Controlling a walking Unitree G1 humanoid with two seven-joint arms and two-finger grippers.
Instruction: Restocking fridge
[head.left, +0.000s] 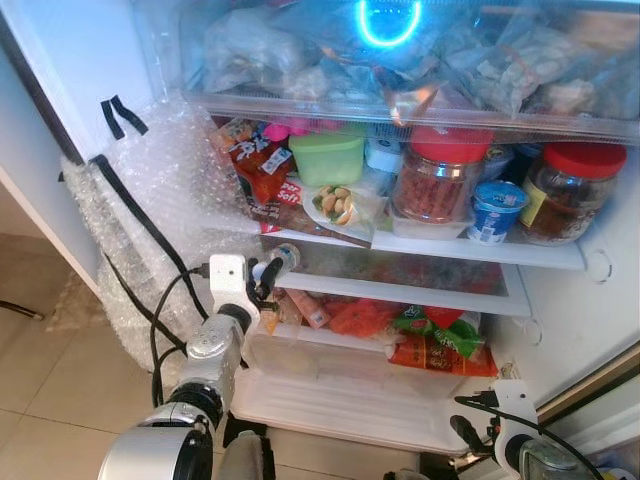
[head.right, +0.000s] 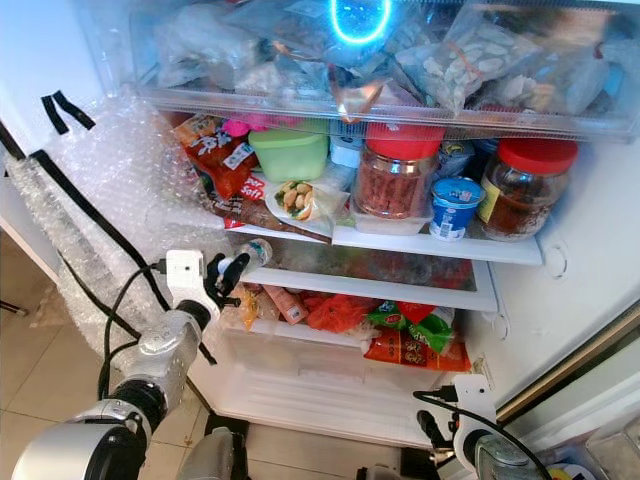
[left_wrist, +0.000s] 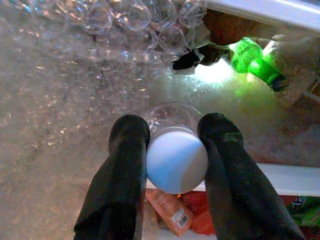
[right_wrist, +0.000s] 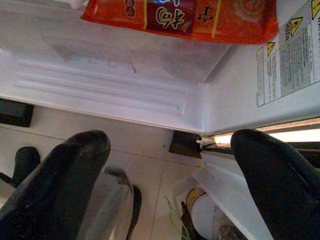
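A: Clear plastic bottle (head.left: 282, 259) w/ pale ribbed cap, clamped between the two black fingers (left_wrist: 125, 165) of the left gripper (head.left: 268, 275). Pos.: at the front left edge of the shelf below the fridge's middle shelf (head.left: 420, 248), just beside the bubble wrap (head.left: 160, 200) that covers the left wall.

B: Axis?

A: Bottle's long axis runs fwd, along the fingers, body toward the fridge interior. Cap end faces the wrist cam. Judged next move: push straight in, then release onto a shelf. Left arm is the nearer one by far.

B: Right side?

A: Right gripper (right_wrist: 165, 180) hangs low, near the fridge's bottom right corner. Fingers spread, holding nothing. Moving.

B: Surroundings, for clearance?

A: Middle shelf is crowded: green tub (head.left: 327, 158), two glass jars w/ red lids (head.left: 440, 175), blue-lidded cup (head.left: 496, 210), crinkly snack packs (head.left: 262, 165). Below: red and green foil bags (head.left: 435, 335). Bubble wrap is soft, may snag the fingers. Risk, as a judgement: smooth round bottle could roll once released.
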